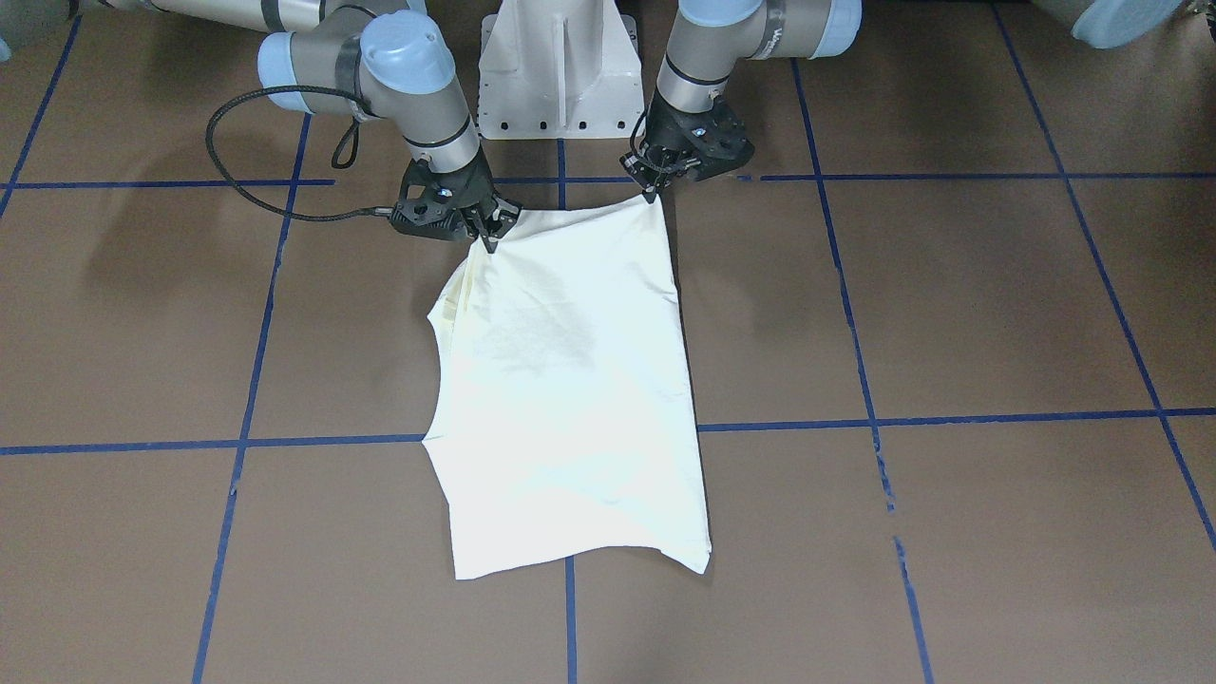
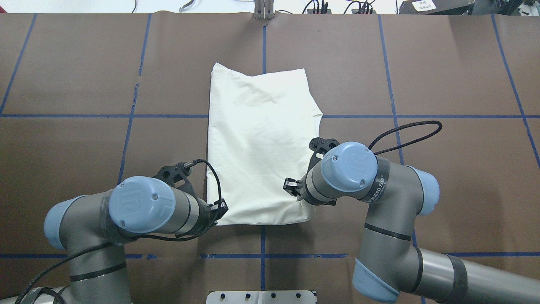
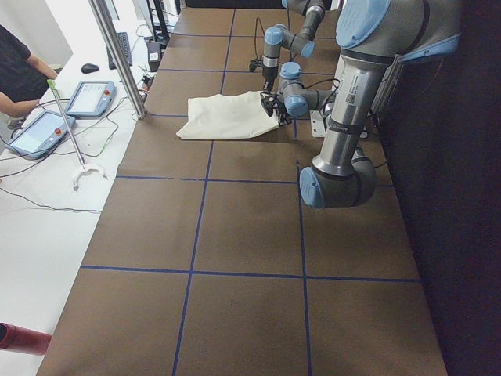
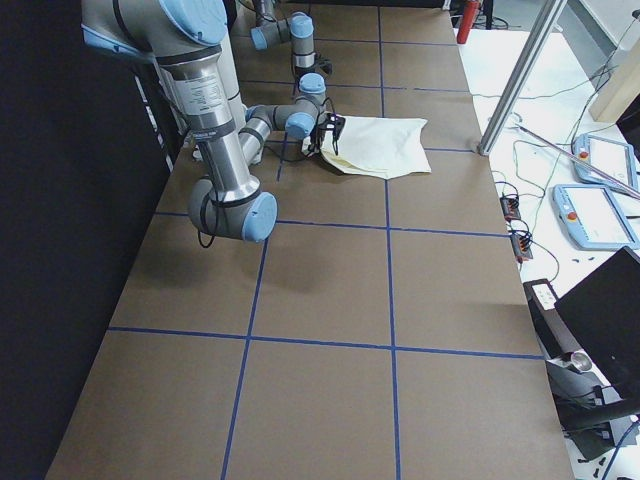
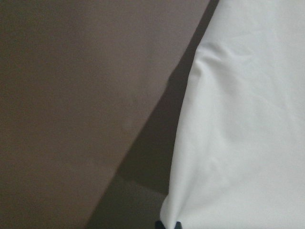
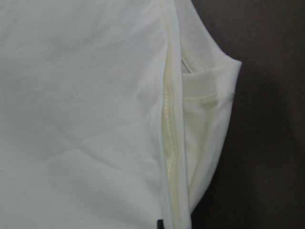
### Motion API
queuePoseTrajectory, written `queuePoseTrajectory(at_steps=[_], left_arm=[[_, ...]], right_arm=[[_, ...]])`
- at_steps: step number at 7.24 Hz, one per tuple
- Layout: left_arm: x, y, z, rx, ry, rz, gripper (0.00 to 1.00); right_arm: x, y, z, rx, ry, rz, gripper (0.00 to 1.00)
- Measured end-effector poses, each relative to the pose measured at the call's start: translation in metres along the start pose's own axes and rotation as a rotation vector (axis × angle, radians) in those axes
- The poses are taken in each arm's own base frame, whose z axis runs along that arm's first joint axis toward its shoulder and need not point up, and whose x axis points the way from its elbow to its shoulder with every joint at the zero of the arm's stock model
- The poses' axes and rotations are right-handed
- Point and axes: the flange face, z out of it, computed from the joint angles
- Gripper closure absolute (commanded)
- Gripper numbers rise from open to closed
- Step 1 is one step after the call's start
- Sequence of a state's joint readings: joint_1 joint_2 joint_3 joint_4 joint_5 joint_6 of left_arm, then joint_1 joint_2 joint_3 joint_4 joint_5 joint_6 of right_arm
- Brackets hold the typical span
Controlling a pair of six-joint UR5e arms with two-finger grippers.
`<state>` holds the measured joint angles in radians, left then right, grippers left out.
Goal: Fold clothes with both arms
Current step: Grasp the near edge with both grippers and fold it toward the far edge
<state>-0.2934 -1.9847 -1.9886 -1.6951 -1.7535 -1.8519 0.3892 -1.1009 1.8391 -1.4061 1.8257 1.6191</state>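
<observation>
A cream shirt [image 1: 570,399] lies folded into a long panel on the brown worktop [image 1: 950,313], plain side up, with a faint grey shade showing through the cloth just ahead of the tools. Its long axis runs straight away from both tools toward the far side of the worktop, and its short near edge is stretched between them.

The left tool [image 1: 653,193] has its tips pressed together on one near corner of the shirt. The left wrist view shows the cloth gathered into those tips, with a shadow on the worktop beside that edge.

The right tool [image 1: 491,239] pinches the other near corner in the same way. Along the edge leading away from the right tool, stacked folded layers and a stitched seam [image 6: 167,143] show, and that side bulges outward.

The edge leading away from the left tool is straight. At the far end the hem is uneven, and the corner in line with the left tool reaches farthest out. The shirt straddles the blue lines [image 1: 950,418] taped on the worktop.
</observation>
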Motion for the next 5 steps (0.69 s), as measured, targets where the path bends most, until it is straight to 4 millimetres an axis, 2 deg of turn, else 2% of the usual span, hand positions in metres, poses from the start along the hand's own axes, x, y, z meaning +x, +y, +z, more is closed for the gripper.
queuePoseTrajectory(at_steps=[2, 3, 5], left_arm=[[-0.005, 0.047, -0.014, -0.061, -0.004, 0.047, 1.00], [-0.008, 0.064, -0.027, -0.085, -0.002, 0.064, 1.00], [-0.010, 0.074, -0.057, -0.098, -0.004, 0.097, 1.00]], right_arm=[[0.010, 0.025, -0.026, -0.040, -0.043, -0.031, 1.00], [0.023, 0.035, -0.039, -0.073, -0.054, -0.040, 1.00], [0.037, 0.045, -0.053, -0.112, -0.063, -0.051, 1.00]])
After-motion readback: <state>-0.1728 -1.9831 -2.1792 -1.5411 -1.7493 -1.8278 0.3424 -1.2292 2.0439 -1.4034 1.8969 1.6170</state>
